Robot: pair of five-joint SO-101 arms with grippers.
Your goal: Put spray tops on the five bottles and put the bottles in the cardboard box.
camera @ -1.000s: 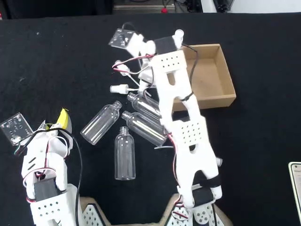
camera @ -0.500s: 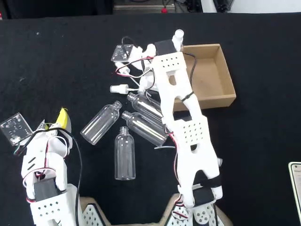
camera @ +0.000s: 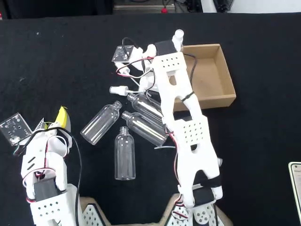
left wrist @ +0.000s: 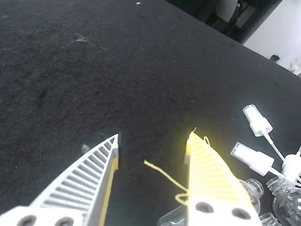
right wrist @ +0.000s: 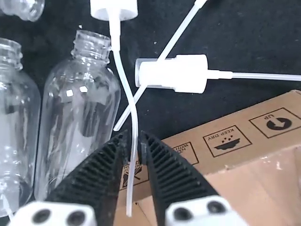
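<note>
The black tabletop (camera: pixel 56 56) carries one open cardboard box (camera: pixel 221 70) with one capped bottle standing in it, set just beside the right arm (camera: pixel 188 136), likely so finished bottles can drop straight in. Four uncapped bottles (camera: pixel 100 124) lie clustered on their sides near it, with at least three loose spray tops (right wrist: pixel 171 74) by their necks. The right pincer (right wrist: pixel 133 136) is nipped narrow on one top's thin dip tube (right wrist: pixel 123 70), apparently to thread it into a neck, while the left pincer (left wrist: pixel 153 139) gapes wide over bare tabletop, holding nothing.
</note>
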